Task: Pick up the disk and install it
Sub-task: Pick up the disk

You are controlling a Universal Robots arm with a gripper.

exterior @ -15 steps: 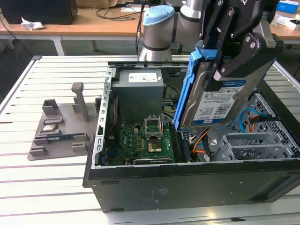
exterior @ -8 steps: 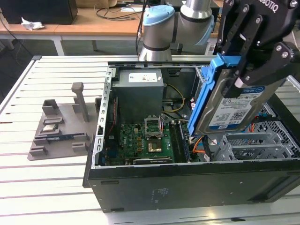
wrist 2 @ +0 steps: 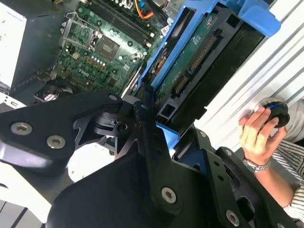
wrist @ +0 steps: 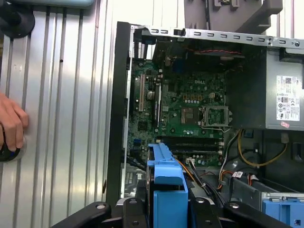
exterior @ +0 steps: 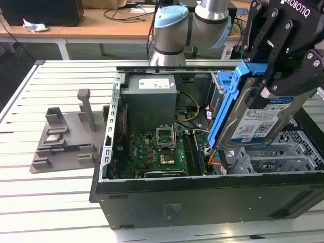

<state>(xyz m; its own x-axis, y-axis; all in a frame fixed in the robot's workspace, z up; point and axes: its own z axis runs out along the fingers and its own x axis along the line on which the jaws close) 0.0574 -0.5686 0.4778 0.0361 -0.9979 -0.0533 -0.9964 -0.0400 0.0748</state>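
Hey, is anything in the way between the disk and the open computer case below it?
Nothing visible. The gripper holds the disk in the air above the open case, over the metal drive cage at the exterior view's right, with orange cables near the disk's lower corner.

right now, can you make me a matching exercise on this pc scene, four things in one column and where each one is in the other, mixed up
Things:
1. disk
2. grey stand
3. grey metal box with white sticker
4. person's hand

Places:
a. on the slatted table, outside the case, at the exterior view's left
b. on a small dark round knob
c. clamped in the gripper
d. inside the open case, next to the motherboard

Pairs: 1-c, 2-a, 3-d, 4-b
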